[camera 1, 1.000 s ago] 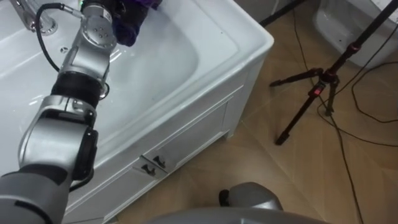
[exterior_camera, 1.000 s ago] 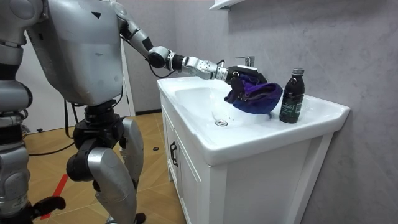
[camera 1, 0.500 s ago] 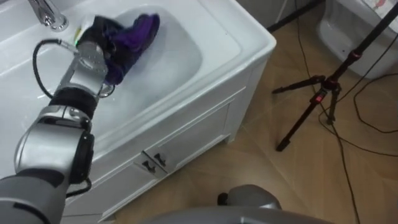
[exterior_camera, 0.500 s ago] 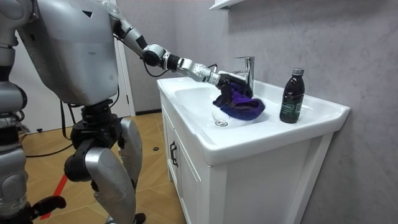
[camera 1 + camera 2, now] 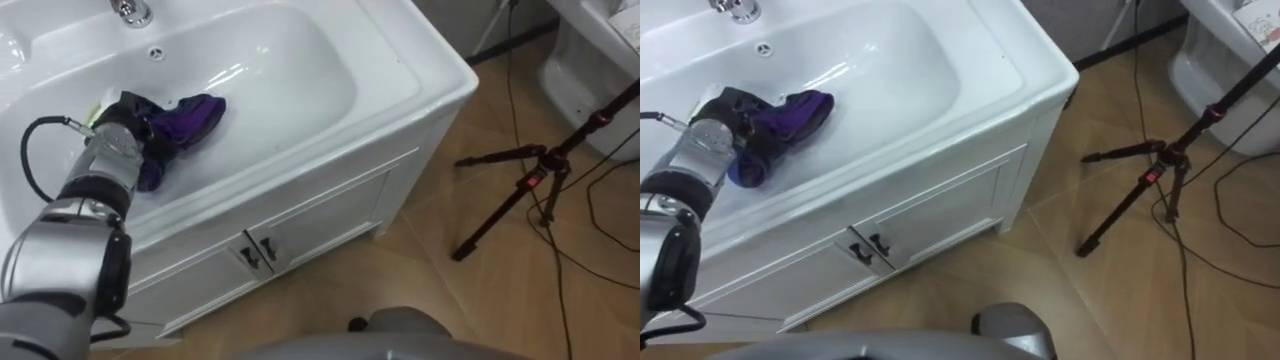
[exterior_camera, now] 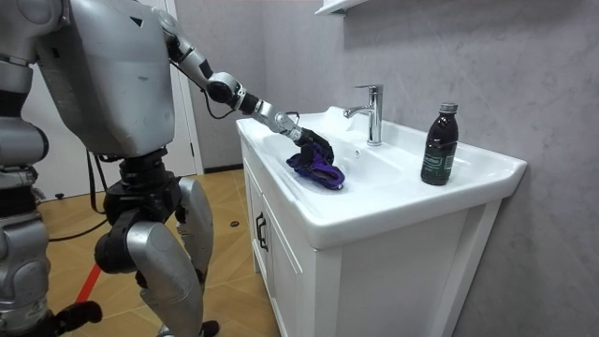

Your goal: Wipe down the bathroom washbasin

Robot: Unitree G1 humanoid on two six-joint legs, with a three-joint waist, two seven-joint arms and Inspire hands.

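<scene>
The robot's left hand has its dark fingers curled round one end of the purple cloth rag, low on the near left slope of the white ceramic basin. The rag's long axis trails from the fingers toward the robot's right, where most of the bare bowl lies.

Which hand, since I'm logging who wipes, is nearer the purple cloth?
Left. The left hand is curled round the purple cloth in the basin; the right arm hangs at the robot's side, clear of it.

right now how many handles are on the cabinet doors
2: one small dark handle on the left white cabinet door, the other on the right door, side by side. None look hidden.
</scene>
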